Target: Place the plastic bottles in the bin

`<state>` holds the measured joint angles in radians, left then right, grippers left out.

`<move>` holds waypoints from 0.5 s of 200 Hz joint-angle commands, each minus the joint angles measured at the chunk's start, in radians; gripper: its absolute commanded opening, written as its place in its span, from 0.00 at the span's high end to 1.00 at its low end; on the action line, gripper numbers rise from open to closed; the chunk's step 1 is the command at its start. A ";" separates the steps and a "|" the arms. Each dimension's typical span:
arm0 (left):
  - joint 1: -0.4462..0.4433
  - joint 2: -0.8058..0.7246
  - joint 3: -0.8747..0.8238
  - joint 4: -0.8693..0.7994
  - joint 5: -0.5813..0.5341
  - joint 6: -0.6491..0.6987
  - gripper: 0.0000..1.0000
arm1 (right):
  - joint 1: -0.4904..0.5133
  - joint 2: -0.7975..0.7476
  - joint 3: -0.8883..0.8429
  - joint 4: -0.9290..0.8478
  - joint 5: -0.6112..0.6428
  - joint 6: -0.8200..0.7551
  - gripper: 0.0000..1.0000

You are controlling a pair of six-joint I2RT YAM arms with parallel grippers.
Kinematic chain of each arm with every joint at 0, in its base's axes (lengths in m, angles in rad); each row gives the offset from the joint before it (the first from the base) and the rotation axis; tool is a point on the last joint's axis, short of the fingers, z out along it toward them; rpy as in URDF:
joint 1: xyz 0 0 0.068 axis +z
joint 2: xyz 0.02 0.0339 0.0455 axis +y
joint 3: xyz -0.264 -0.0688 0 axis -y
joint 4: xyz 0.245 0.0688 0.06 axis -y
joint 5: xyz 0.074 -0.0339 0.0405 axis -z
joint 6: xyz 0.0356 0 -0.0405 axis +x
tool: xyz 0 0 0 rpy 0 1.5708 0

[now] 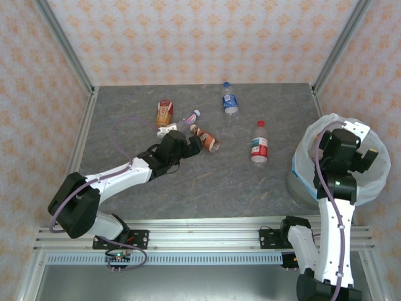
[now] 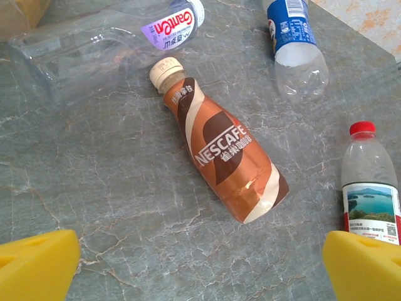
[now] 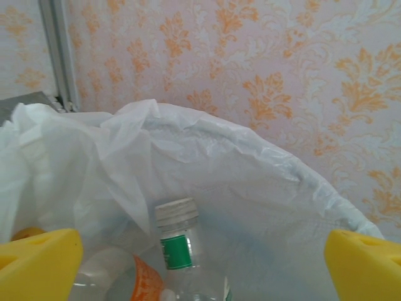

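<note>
DESK: Where do the two arms stand?

PHOTOGRAPHER: The left gripper [image 2: 200, 266] hangs low over the grey marbled table [image 1: 263, 188], jaws spread wide and grasping nothing. Its yellow fingertips [image 2: 37, 263] frame a brown coffee bottle [image 2: 225, 160] lying on its side just ahead, cream cap pointing away. The right gripper [image 3: 200, 263] is poised above the bin [image 1: 299, 180] at the table's right edge, jaws likewise parted, nothing between them.

DESK: And the bottles on the table?

PHOTOGRAPHER: Five, all lying down. Close by the coffee bottle's cap is a clear purple-labelled bottle [image 2: 113, 37]. To its left in the top view lies an orange-brown bottle [image 1: 164, 113]. Nearer the back wall rests a blue-labelled bottle [image 1: 230, 99]. A red-capped bottle [image 1: 259, 143] lies between the coffee bottle and the bin, apart from both.

DESK: What does the bin hold?

PHOTOGRAPHER: A translucent white bag [image 3: 219, 157] lines it, crumpled over the rim. Down inside, the right wrist view catches a clear green-labelled bottle [image 3: 178, 241] with a pale cap. Just beside it, at lower left, is an orange-labelled bottle [image 3: 141, 276]. How many more lie beneath them I cannot tell.
</note>
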<state>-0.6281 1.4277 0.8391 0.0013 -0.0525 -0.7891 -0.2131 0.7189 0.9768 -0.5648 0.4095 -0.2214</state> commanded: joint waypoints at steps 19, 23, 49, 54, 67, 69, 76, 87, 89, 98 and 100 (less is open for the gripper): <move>0.030 -0.010 0.001 -0.048 -0.013 -0.016 0.00 | -0.003 -0.064 0.010 0.054 -0.245 0.070 0.01; 0.034 -0.011 0.000 -0.052 -0.013 -0.015 0.00 | -0.002 -0.073 0.002 0.068 -0.265 0.081 0.01; 0.065 -0.025 -0.010 -0.065 0.000 -0.023 0.00 | -0.003 -0.091 0.005 0.116 -0.371 0.202 0.01; 0.070 -0.028 -0.012 -0.070 -0.001 -0.024 0.00 | -0.003 -0.091 0.007 0.127 -0.403 0.219 0.01; 0.087 -0.034 -0.015 -0.085 -0.001 -0.025 0.00 | -0.002 -0.089 0.013 0.155 -0.506 0.264 0.01; 0.089 -0.035 -0.015 -0.086 -0.001 -0.026 0.00 | -0.001 -0.088 0.014 0.157 -0.520 0.272 0.01; 0.100 -0.039 -0.017 -0.096 0.000 -0.028 0.00 | -0.001 -0.083 0.022 0.165 -0.564 0.296 0.01; 0.118 -0.042 -0.014 -0.116 0.007 -0.032 0.00 | 0.001 -0.070 0.037 0.165 -0.621 0.324 0.01; 0.121 -0.044 -0.014 -0.123 0.006 -0.033 0.00 | 0.001 -0.066 0.039 0.163 -0.632 0.325 0.01; 0.136 -0.041 -0.003 -0.162 0.005 -0.041 0.00 | 0.005 -0.053 0.053 0.156 -0.685 0.320 0.01; 0.140 -0.040 0.000 -0.173 0.006 -0.043 0.00 | 0.005 -0.050 0.056 0.153 -0.696 0.319 0.01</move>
<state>-0.5228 1.4158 0.8360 -0.0662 -0.0490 -0.8047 -0.2127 0.6403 0.9859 -0.4480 -0.0761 0.0204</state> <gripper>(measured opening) 0.999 0.992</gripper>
